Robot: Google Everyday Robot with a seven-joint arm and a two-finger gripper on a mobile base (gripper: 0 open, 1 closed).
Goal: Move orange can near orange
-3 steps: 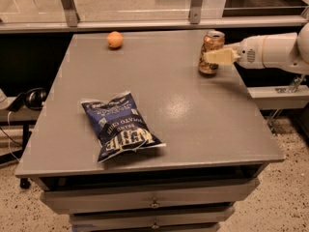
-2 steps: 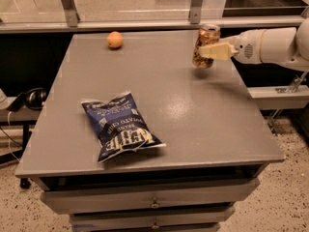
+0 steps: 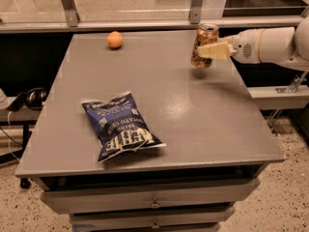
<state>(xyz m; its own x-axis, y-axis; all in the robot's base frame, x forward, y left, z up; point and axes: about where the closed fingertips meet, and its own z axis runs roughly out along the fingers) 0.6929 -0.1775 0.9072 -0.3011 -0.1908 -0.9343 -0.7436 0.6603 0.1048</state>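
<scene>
Your gripper [image 3: 208, 50], at the table's [image 3: 203, 124] two o'clock, clamps the orange can [image 3: 205, 35] apparently just off the surface; the carry to the orange [image 3: 114, 39], well apart at eleven o'clock, is not yet made.

tool [image 3: 203, 50] across orange can [image 3: 207, 34], arm [image 3: 275, 45] cropped right

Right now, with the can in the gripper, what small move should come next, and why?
Probably carry it left along the far edge. The gripper holds the orange can, seemingly just above the table at the far right, while the orange lies far left.
</scene>
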